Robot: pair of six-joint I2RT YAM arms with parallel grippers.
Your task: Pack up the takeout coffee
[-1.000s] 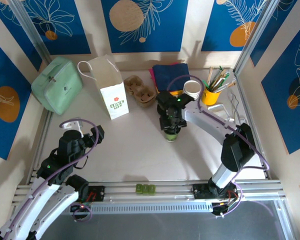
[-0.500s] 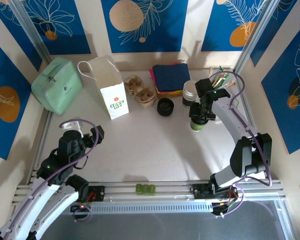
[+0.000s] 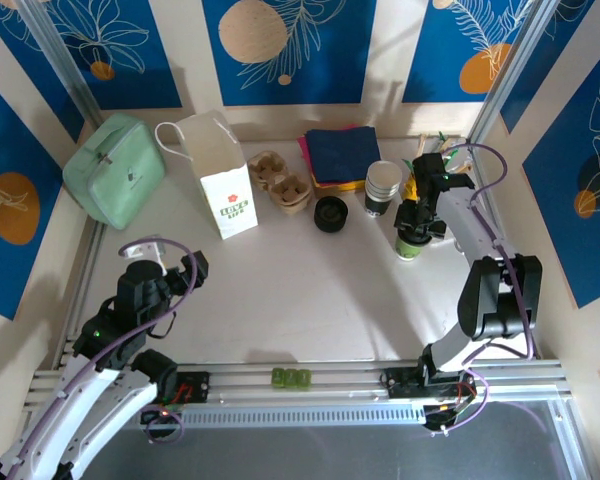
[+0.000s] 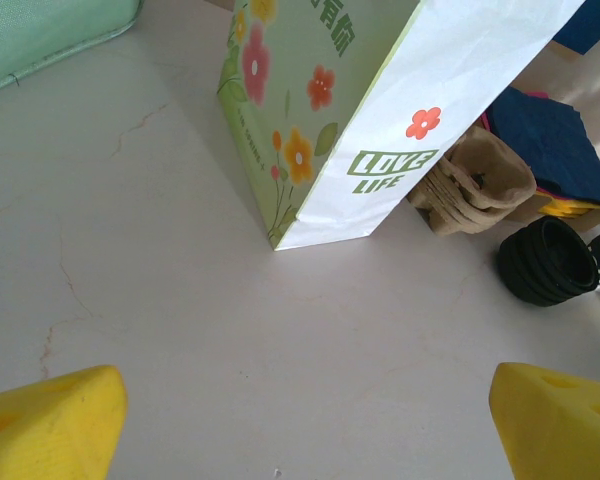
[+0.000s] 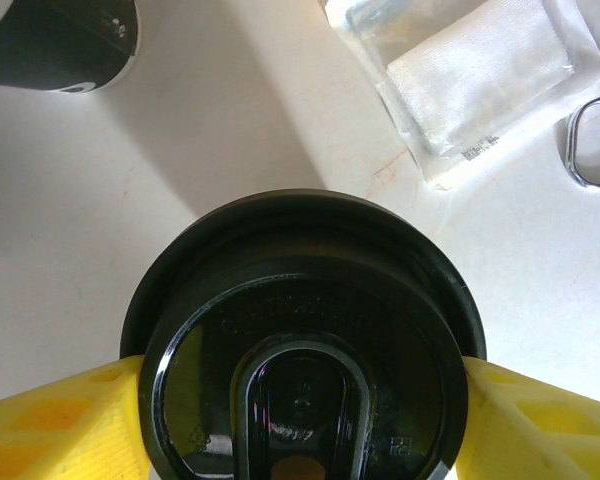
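Swung rightward across the desk (image 3: 280, 290), my right gripper (image 3: 419, 228) clamps a black lid (image 5: 300, 330); the takeout coffee (image 3: 383, 187) is just beneath it. Placing step, I reckon: next, set the lidded cup down.

Top cam sits high above & behind the arm bases, looking down on the whole worktop (image 3: 280, 290) from far off. Left wrist cam is low & close over the worktop, facing fwd past the yellow tips of the left end effector (image 4: 305, 425) toward the paper bag (image 4: 380, 120), cardboard carrier (image 4: 480, 185) & black lids (image 4: 547, 262), all shared w/ the top view. Right wrist cam looks straight down, v. near, onto the lidded cup (image 5: 300, 350) in the right end effector (image 5: 300, 420); the cup stack (image 3: 383, 187) beside that arm in the top view shows its dark base at this cam's upper left.
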